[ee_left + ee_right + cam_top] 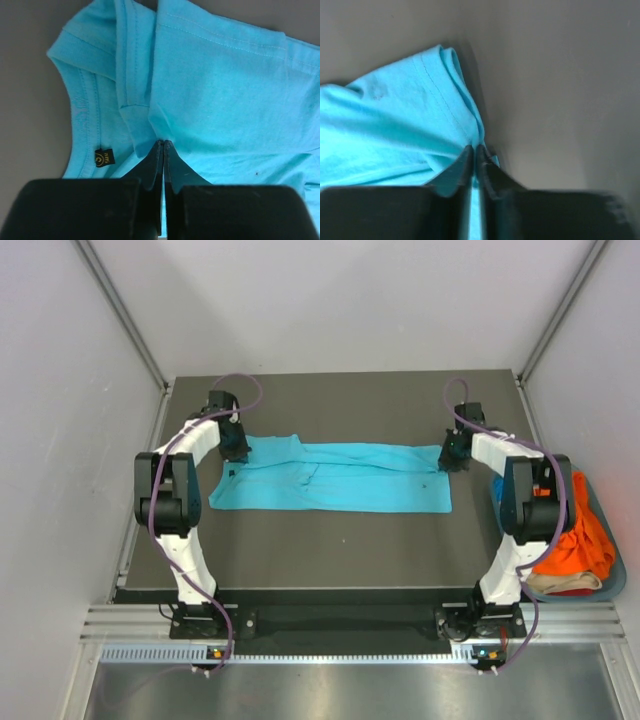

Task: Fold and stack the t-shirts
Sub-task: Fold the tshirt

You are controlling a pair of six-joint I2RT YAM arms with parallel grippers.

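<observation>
A bright turquoise t-shirt (330, 478) lies folded into a long band across the dark table. My left gripper (236, 447) is at the band's far left corner. In the left wrist view that gripper (164, 143) is shut on a fold of the turquoise cloth (225, 90), next to the collar with its black label (105, 157). My right gripper (452, 454) is at the band's far right corner. The right wrist view shows this gripper (475, 148) pinched shut on the hemmed edge of the cloth (395, 125), with cloth showing between the jaws.
A blue-grey basket (612, 585) stands off the table's right edge beside the right arm. It holds an orange shirt (582, 532) and a beige one (560, 584). Grey walls enclose the table on the left, back and right.
</observation>
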